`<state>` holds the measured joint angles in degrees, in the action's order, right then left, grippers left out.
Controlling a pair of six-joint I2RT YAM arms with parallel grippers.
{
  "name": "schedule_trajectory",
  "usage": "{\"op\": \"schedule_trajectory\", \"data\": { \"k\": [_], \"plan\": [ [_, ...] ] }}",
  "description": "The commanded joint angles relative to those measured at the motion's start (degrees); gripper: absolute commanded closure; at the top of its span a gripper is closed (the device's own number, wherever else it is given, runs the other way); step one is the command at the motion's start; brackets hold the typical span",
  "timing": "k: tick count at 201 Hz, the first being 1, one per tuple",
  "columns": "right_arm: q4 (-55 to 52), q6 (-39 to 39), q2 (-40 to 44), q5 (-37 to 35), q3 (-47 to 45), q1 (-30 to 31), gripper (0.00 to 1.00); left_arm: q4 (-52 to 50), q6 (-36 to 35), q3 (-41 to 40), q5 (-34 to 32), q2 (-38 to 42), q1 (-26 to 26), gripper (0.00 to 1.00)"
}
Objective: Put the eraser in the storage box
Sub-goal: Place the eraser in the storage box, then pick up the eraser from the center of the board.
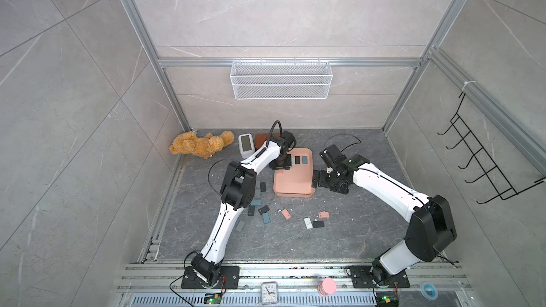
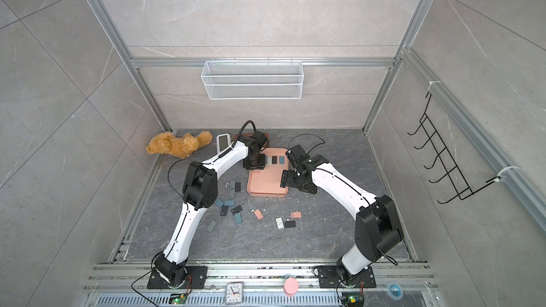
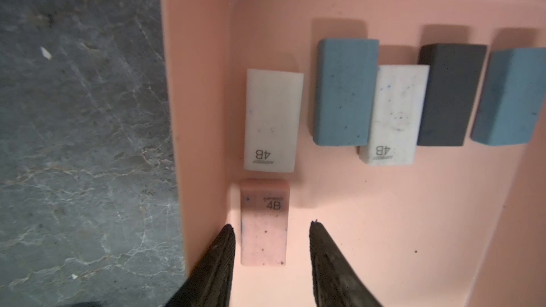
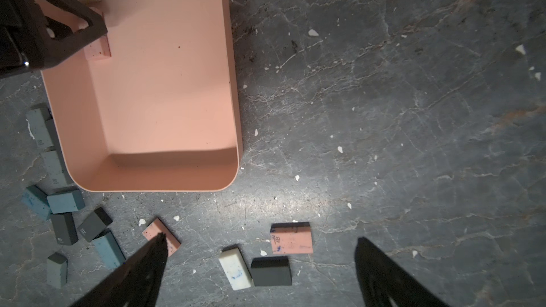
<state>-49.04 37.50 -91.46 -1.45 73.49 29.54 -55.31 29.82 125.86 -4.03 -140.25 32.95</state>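
**Pink eraser lies in the storage box, both grippers unclenched**

The left gripper (image 3: 272, 224) hangs over the far left corner of the storage box (image 1: 295, 193), pointing down into it. Its jaws stand parted and clamp nothing. The pink eraser (image 3: 263, 222), stamped 4B, lies flat on the box floor between them. One finger (image 3: 224, 249) sits just beside the eraser's long edge, and the other finger is clearly apart from it. Whether the near finger touches the eraser cannot be told.

The pink eraser lies close along the box's side wall. End to end with it lies a white eraser (image 3: 273, 119), almost touching. Beside that runs a row of four more on the box floor – a blue eraser (image 3: 344, 93), a second white eraser (image 3: 394, 116) pressed against it, a dark grey eraser (image 3: 449, 95) and another blue one (image 3: 508, 98).

The right gripper (image 4: 260, 237) hovers outside the box, near its right rim, with its jaws spread wide and holding nothing. Below it the table (image 4: 384, 113) carries loose erasers – pink, white, black and blue – scattered in front of the box and along its left side, among pale crumbs.
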Motion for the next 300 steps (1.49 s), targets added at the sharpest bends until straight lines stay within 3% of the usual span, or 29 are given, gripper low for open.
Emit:
{"op": "schedule_trajectory", "data": {
  "k": [1, 66, 96, 122, 179, 257, 300],
  "plan": [
    [-0.01, -1.50, -0.95, -0.03, 1.21, -0.29, 0.00, -1.68, 1.41, 2.50, 1.58, 0.62, -0.34, 0.47],
    [1.13, -5.38, 0.60, -0.83, 0.23, -0.26, 0.00, 0.24, 6.49, 1.39, 6.19, 7.77, -0.24, 0.26],
    [0.83, -7.71, 2.63, -2.21, -1.73, -0.27, 0.00, 3.82, 11.82, -4.05, 10.43, 13.24, -0.12, 0.11],
    [1.60, -8.86, 5.07, -2.14, -4.75, 0.06, 0.00, 5.71, 15.93, -9.93, 9.86, 19.45, 0.52, 0.01],
    [3.42, -8.63, 6.65, -2.37, -10.59, 4.79, 0.05, 7.47, 20.13, -26.27, 9.65, 33.67, 0.73, 0.01],
    [4.53, 3.26, 2.20, -7.45, -12.23, 20.71, 0.18, 18.28, 22.35, -54.47, 16.89, 51.00, 0.36, 0.01],
    [5.47, 7.17, -2.29, -8.75, -12.39, 25.66, 0.28, 21.60, 24.05, -65.91, 19.99, 57.75, -0.72, 0.01]
  ]
}}
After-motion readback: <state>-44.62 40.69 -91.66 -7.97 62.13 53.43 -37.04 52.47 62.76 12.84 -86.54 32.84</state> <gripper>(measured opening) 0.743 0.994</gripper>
